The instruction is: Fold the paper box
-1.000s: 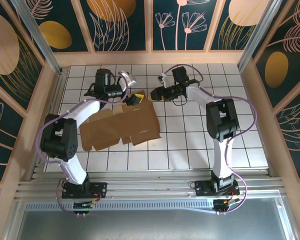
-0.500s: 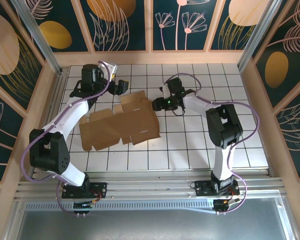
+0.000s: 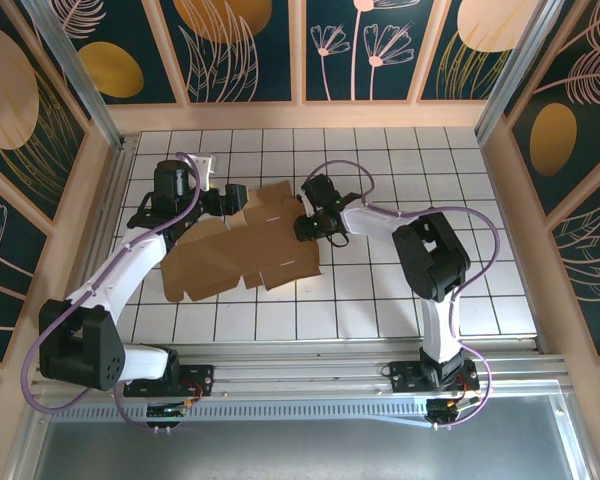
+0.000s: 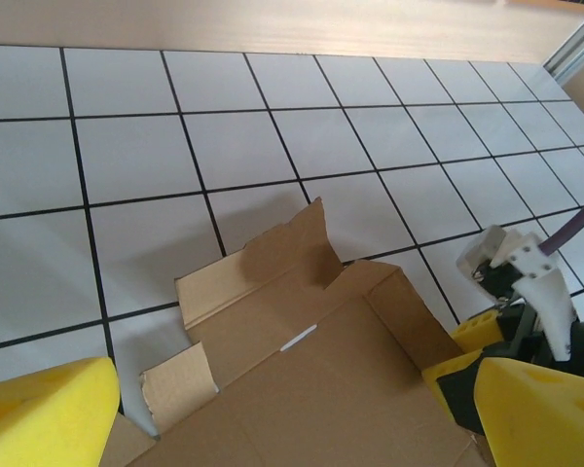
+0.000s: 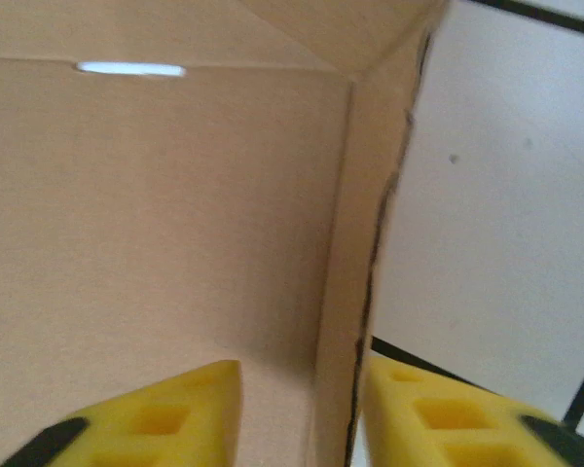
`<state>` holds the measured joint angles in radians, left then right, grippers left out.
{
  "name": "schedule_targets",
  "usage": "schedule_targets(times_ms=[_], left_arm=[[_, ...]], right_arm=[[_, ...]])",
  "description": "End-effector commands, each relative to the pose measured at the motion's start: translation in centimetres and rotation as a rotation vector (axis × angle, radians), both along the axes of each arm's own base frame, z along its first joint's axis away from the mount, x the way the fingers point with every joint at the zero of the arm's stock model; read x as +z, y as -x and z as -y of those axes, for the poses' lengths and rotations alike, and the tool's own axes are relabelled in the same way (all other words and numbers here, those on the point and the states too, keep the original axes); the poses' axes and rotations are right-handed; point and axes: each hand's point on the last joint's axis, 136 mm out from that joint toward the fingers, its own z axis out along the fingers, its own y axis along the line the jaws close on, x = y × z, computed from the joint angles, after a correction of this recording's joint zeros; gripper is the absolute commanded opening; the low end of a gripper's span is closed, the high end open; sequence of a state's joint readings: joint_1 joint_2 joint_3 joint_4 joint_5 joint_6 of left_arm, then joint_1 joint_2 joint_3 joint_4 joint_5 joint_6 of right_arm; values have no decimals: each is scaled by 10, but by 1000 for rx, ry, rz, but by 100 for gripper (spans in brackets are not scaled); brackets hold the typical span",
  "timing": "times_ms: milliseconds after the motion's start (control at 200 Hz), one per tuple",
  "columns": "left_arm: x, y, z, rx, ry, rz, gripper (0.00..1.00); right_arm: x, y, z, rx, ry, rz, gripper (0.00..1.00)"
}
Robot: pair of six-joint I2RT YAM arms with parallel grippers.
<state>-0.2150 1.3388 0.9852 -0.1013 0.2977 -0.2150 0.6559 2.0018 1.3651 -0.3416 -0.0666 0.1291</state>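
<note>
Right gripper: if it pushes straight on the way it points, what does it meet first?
The paper box: its raised side flap stands between the right gripper's fingers, so it would probably slide further onto that.

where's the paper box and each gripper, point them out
paper box (image 3: pixel 220 262): top view, on its flat middle panel.
left gripper (image 3: pixel 235 197): top view, midway between its fingertips, at the box's far left corner.
right gripper (image 5: pixel 302 375): right wrist view, midway between its yellow fingertips, which straddle a box edge.
</note>
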Motion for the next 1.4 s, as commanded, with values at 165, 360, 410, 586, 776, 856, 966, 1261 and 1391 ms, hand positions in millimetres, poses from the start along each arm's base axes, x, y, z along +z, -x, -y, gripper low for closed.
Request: schedule_targets(times_ms=[165, 360, 410, 586, 776, 856, 966, 1261, 1391], left_arm=[[35, -11, -9, 84, 37, 104, 96], [55, -14, 3, -57, -57, 327, 99], [63, -11, 3, -76, -99, 424, 99], [61, -9, 19, -232, -215, 584, 99], [15, -21, 53, -464, -218, 611, 99], [-7, -32, 53, -496, -318, 657, 99], [-33, -50, 57, -566, -416, 673, 99], [-38, -94, 93, -721, -315, 668, 96], [-45, -61, 114, -972, -196, 596, 92]], right_arm=[[87, -53, 63, 46, 480, 434, 2], [188, -53, 89, 360, 841, 985, 1], [207, -49, 92, 436, 883, 1087, 1], [253, -49, 94, 457, 973, 1278, 1], [238, -35, 89, 513, 1013, 1424, 0], [232, -30, 89, 532, 1029, 1460, 0], [222, -25, 89, 557, 1029, 1476, 0], [201, -30, 89, 617, 892, 1391, 1], [201, -34, 92, 608, 899, 1390, 1]])
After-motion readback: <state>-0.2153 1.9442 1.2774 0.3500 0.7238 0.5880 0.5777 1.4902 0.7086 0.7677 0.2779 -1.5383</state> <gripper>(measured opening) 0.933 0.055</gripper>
